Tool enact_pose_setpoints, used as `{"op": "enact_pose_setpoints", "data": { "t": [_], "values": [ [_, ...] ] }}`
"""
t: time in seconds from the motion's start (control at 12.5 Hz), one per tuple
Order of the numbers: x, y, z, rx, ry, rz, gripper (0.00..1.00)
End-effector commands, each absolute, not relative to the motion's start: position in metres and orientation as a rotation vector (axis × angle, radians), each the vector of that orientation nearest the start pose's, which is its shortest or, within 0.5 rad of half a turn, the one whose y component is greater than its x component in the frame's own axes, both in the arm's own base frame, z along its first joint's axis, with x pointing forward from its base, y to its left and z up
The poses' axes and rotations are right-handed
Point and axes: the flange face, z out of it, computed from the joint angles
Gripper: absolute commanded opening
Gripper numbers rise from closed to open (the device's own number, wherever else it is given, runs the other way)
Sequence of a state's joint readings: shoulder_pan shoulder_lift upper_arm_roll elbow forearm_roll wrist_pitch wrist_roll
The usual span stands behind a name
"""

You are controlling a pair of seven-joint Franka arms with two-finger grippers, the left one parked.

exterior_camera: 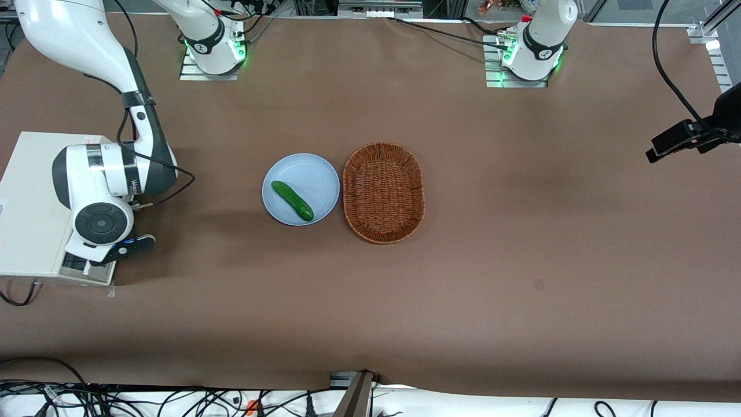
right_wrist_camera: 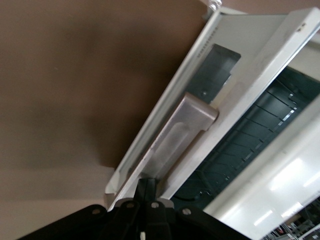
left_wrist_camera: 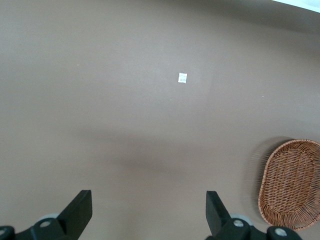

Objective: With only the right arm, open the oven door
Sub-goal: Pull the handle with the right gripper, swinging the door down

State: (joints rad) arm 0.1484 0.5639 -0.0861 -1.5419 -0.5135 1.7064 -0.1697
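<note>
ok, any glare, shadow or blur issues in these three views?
Front view: even light, sharp; the right arm throws a soft shadow on the table, its gripper at the oven's front edge. Right wrist view: close-up oven door handle is soft, and ceiling lights reflect as bright streaks. Left wrist view: basket rim sharp; broad faint shadow on the cloth.

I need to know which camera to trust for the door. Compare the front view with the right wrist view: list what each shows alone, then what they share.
Only the front view shows the blue plate with the cucumber on it, the wicker basket beside it, and the right arm bent over the oven.

Only the right wrist view shows the oven door partly open, its silver handle, and the dark rack inside.

Both show the oven body, the brown table and the gripper, at the handle's end.
</note>
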Motion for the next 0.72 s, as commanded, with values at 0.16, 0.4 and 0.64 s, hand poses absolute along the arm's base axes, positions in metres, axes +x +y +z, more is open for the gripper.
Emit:
{"op": "enact_pose_setpoints", "data": {
  "t": [0.16,0.4,0.64],
  "values": [
    [0.661,-0.016,0.238,2.582,0.514,-0.578,0.00],
    [0.661,-0.015,0.226,2.598,0.518,-0.572,0.00],
    [0.661,-0.017,0.217,2.601,0.521,-0.578,0.00]
  ]
}}
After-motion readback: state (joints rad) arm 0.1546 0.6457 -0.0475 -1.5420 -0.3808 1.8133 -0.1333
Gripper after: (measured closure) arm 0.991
